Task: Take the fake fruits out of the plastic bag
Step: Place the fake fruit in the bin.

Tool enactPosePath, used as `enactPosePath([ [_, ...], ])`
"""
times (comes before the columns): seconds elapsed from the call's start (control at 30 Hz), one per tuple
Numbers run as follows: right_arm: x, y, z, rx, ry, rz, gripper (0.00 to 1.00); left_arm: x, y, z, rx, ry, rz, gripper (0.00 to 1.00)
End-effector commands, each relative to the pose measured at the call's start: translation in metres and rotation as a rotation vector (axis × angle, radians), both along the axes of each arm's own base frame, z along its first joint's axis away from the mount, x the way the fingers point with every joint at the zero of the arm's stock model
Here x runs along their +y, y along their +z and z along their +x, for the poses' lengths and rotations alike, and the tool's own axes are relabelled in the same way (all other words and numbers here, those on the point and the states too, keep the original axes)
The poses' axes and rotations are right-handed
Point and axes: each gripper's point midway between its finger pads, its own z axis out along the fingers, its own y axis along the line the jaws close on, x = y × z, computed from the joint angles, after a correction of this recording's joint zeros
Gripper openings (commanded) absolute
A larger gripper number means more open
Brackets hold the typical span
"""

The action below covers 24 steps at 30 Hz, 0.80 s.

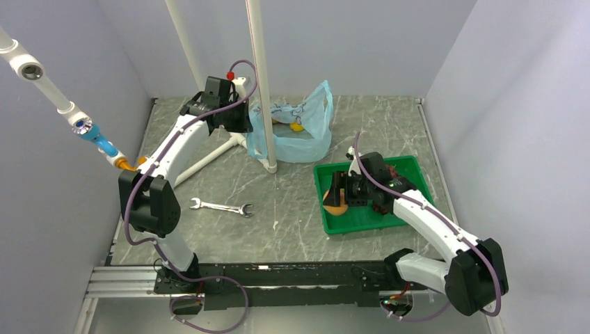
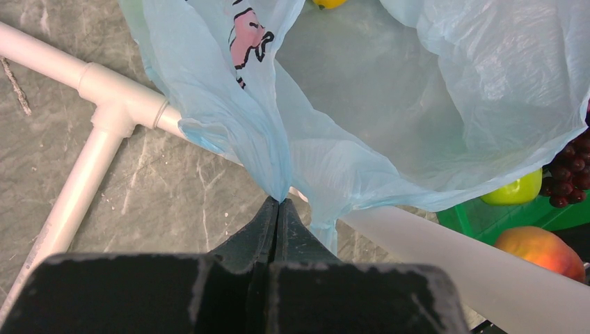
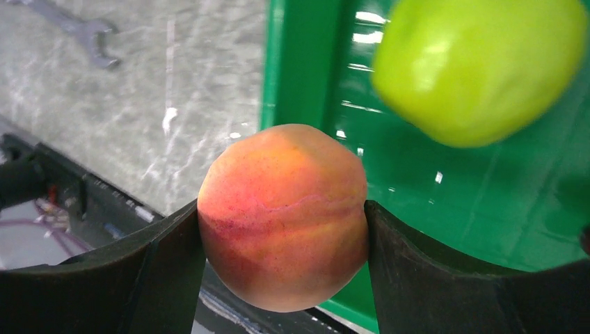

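Note:
The light-blue plastic bag (image 1: 300,132) stands open at the back of the table beside a white pole. A yellow-orange fruit (image 1: 297,126) lies inside it, and its edge shows in the left wrist view (image 2: 327,3). My left gripper (image 1: 245,122) is shut on a fold of the bag's rim (image 2: 278,174). My right gripper (image 1: 339,198) is shut on the peach (image 3: 283,216) and holds it over the near-left corner of the green tray (image 1: 407,167). A green apple (image 3: 480,69) lies in the tray. A dark grape bunch (image 2: 570,174) shows there too.
A white pole (image 1: 261,83) with floor legs (image 2: 104,111) stands right next to the bag. A metal wrench (image 1: 221,207) lies on the table left of the tray. A blue and orange tool (image 1: 104,146) pokes in from the left wall.

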Motion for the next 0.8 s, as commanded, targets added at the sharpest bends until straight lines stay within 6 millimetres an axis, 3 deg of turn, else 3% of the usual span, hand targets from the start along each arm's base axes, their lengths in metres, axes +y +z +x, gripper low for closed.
enactPosePath([
  [0.0,-0.028,-0.024,0.002,0.073,-0.194,-0.128,0.21,-0.009,0.019,0.003,-0.059,-0.030,-0.008,0.00],
  [0.27,-0.015,-0.039,-0.002,0.122,-0.168,-0.090,0.48,-0.009,0.016,0.004,-0.051,-0.032,-0.009,0.00],
  [0.47,-0.021,-0.026,-0.003,0.069,-0.188,-0.092,0.78,-0.007,0.017,0.004,-0.060,-0.029,0.004,0.00],
  [0.57,-0.025,-0.017,0.002,0.022,-0.210,-0.097,0.86,-0.008,0.016,0.004,-0.057,-0.031,0.000,0.00],
  [0.77,-0.021,0.005,0.014,-0.038,-0.215,-0.071,0.91,-0.009,0.013,0.004,-0.056,-0.030,0.012,0.00],
])
